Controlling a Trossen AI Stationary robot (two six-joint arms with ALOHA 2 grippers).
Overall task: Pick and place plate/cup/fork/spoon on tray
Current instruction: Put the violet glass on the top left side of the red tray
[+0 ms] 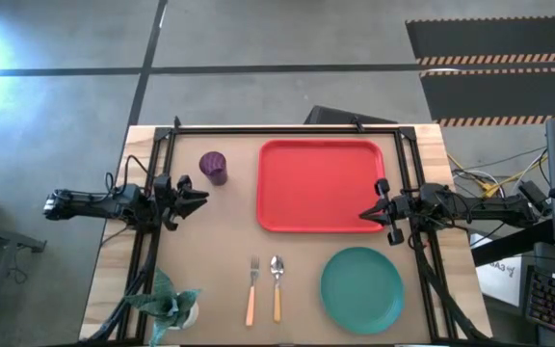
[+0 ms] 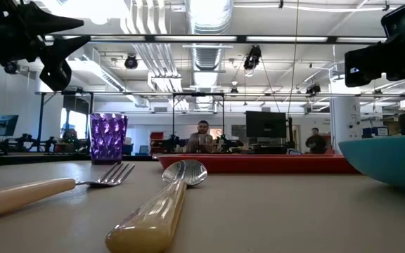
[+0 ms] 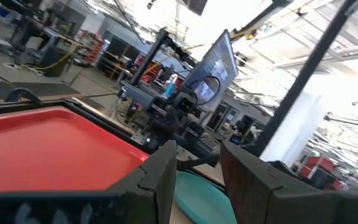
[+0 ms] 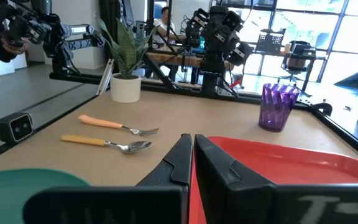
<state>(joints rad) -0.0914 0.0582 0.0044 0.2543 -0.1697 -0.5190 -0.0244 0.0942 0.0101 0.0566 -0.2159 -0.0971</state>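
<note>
The red tray (image 1: 321, 183) lies flat at the table's far middle. The purple cup (image 1: 213, 167) stands upright left of it. The fork (image 1: 251, 289) and the spoon (image 1: 277, 287) lie side by side near the front edge, handles toward the near edge. The teal plate (image 1: 362, 289) lies flat at the front right. My left gripper (image 1: 198, 198) hovers near the cup's near side, fingers a little apart, holding nothing. My right gripper (image 1: 362, 214) hovers over the tray's near right corner, shut and empty; its closed fingers show in the right wrist view (image 4: 191, 138).
A potted pale green plant (image 1: 171, 306) stands at the front left corner. Dark frame rails (image 1: 152, 222) run along the table's left, right and far sides. Bare tabletop (image 1: 220, 241) lies between the tray and the cutlery. People sit in the room beyond the table (image 2: 202, 133).
</note>
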